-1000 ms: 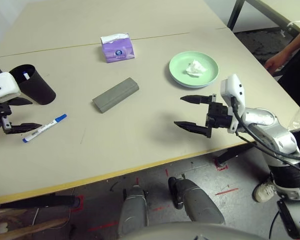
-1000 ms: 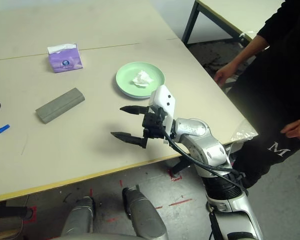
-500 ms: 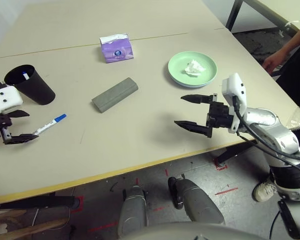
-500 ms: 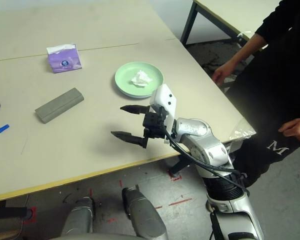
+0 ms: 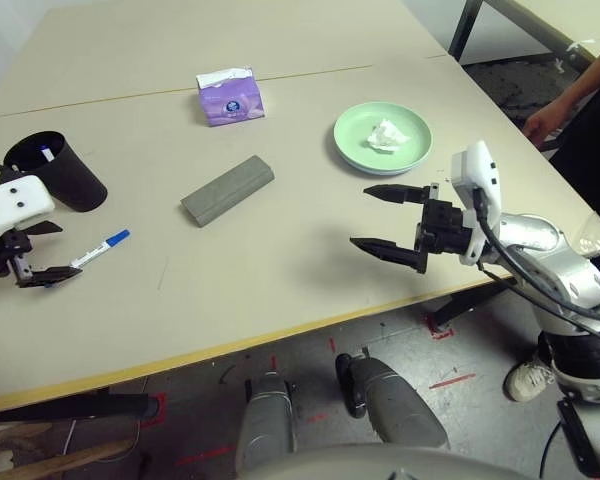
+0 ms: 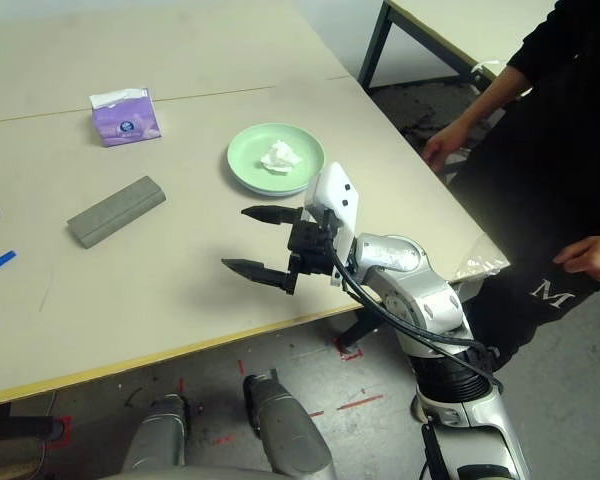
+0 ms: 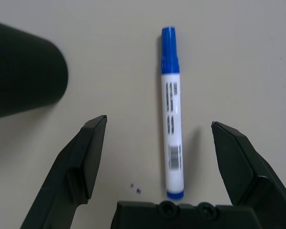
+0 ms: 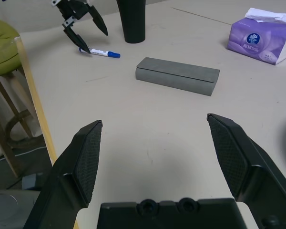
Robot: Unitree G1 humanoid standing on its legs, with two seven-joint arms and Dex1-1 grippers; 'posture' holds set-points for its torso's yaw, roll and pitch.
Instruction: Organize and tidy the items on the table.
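Left gripper (image 7: 158, 143) lowered over blue-capped marker (image 7: 172, 112), jaws apart, right gripper (image 5: 388, 219) unmoved, jaws apart.

Both claws (image 5: 35, 250) (image 5: 384, 218) wide open

Bare counter (image 5: 280, 270) lies across the lower middle of the head view. At far left, the black cup (image 5: 55, 170) crowds the blue-capped marker (image 5: 100, 248). The grey case (image 5: 227, 189) blocks the centre.
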